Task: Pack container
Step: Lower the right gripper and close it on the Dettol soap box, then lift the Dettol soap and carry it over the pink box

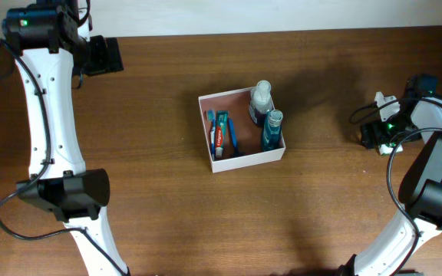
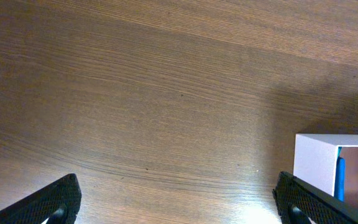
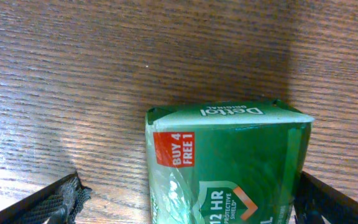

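Holding both my jaws spread wide, my left gripper (image 2: 176, 208) over bare table (image 2: 166, 93), container (image 2: 316, 163) outside its gap beside one finger, square, no long axis, open top upward, my right gripper (image 3: 194, 208) flanking a green soap pack (image 3: 229, 155), print reading "Dettol Original", "BUY 4 FREE 1", "12 HR PROTECTIVE SHIELD"

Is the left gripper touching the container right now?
Apart. The overhead view shows the left gripper near the table's far corner, with a stretch of bare table between it and the container.
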You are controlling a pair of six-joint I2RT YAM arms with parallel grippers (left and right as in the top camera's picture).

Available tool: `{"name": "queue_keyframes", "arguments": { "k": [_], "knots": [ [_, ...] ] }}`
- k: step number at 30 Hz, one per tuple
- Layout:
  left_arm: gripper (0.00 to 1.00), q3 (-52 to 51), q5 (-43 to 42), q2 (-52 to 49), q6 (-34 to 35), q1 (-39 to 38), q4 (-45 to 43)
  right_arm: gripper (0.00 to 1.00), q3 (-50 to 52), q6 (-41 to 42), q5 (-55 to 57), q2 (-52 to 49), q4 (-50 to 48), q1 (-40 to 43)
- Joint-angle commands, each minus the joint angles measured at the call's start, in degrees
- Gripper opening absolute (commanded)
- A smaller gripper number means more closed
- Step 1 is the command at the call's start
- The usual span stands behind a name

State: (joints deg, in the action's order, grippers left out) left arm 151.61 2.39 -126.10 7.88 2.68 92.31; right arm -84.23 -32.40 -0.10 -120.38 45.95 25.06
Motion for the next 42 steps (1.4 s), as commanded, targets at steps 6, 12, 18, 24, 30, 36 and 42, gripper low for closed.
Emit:
{"name": "queue_keyframes", "arguments": {
  "k": [6, 12, 18, 24, 30, 36, 42],
  "knots": [
    [1.0, 0.3, 0.4, -0.4, -0.7, 0.1, -0.1, 0.67, 0.5, -0.3, 3.8, -2.4, -0.4, 0.2],
    [1.0, 0.3, 0.4, -0.4, -0.7, 0.1, -0.1, 0.36, -0.2, 1.9, 3.7, -2.3, -0.2, 0.2],
    [1.0, 0.3, 0.4, -0.4, -0.7, 0.1, -0.1, 0.31, -3.0, 4.7, 3.3, -2.3, 1.9, 0.0],
    [1.0, 0.3, 0.4, -0.4, -0.7, 0.1, -0.1, 0.32, -15.5, 9.0, -6.8, -2.1, 11.0, -0.6],
    [1.0, 0.3, 0.4, -0.4, -0.7, 0.1, -0.1, 0.32, -32.6, 9.6, -16.2, -2.1, 22.9, -4.3],
    [1.0, 0.3, 0.4, -0.4, -0.7, 0.1, -0.1, 0.35, -49.7, 12.0, -17.9, -2.1, 34.3, -13.3],
    [1.0, 0.3, 0.4, -0.4, -0.7, 0.1, -0.1, 0.37, -59.9, 19.1, -17.9, -2.1, 39.0, -25.9]
  ]
}}
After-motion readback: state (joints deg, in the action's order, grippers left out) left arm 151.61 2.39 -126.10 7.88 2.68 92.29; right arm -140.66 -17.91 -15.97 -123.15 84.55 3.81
